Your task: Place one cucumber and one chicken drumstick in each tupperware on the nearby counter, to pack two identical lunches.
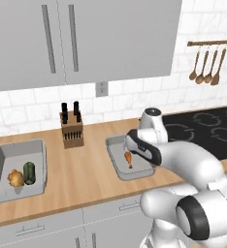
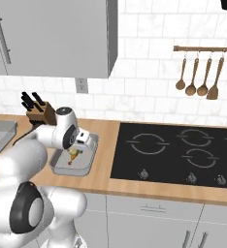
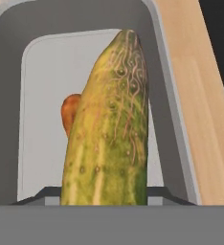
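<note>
Hand view shows us our fingers grasping a cucumber (image 3: 109,129) above the tupperware (image 3: 8,95) holding a drumstick (image 3: 70,112).

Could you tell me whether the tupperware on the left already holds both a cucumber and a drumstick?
Yes, the left tupperware holds a dark green cucumber beside a golden drumstick.

In the hand view the cucumber (image 3: 109,129) is covering most of the chicken drumstick (image 3: 71,112) lying in the tupperware (image 3: 47,62), while in the left base view the arm is hiding that box's right side.
</note>
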